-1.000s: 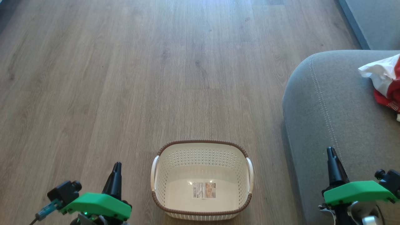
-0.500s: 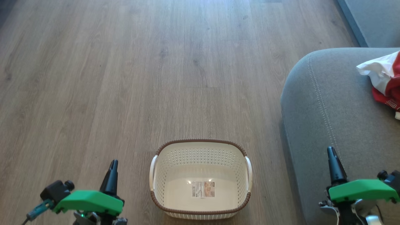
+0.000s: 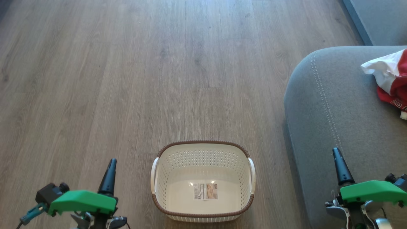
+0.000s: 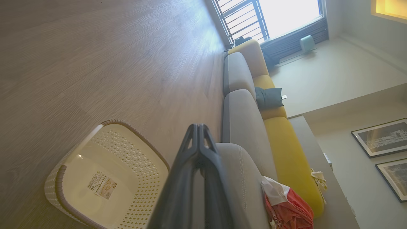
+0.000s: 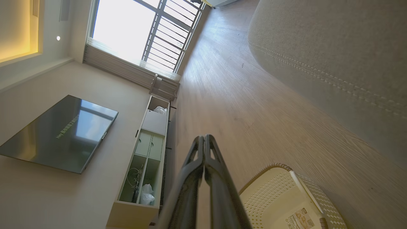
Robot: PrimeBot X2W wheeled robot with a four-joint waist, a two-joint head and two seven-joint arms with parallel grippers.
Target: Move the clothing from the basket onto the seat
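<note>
Jaws of the left gripper (image 3: 111,163) are seen pressed together with nothing between them, at the lower left of the head view, above the wooden floor (image 3: 127,79). Jaws of the right gripper (image 3: 337,156) are likewise closed on nothing, at the lower right, over the front edge of the seat (image 3: 334,111). In each wrist view the two dark fingers are shown meeting at their tips: left gripper (image 4: 197,128), right gripper (image 5: 203,139).

The basket (image 3: 203,156) is placed upright on the floor between the two grippers and apart from both. Its cream base is exposed, with a label sticker (image 3: 206,191) on it. A strip of floor is left between the basket and the seat. The basket is also shown in the left wrist view (image 4: 136,149) and the right wrist view (image 5: 273,187).

The clothing (image 3: 392,79), red and white, is found crumpled on the seat, well apart from the basket and cut by the right edge of the head view. In the left wrist view the clothing (image 4: 289,210) is seen lying on the grey seat (image 4: 248,178) beside a yellow backrest (image 4: 286,149).

Farther off, a dark cushion (image 4: 268,97) and a window (image 4: 286,16) are visible; in the right wrist view a television (image 5: 60,133) is mounted above a shelf unit (image 5: 143,165)
</note>
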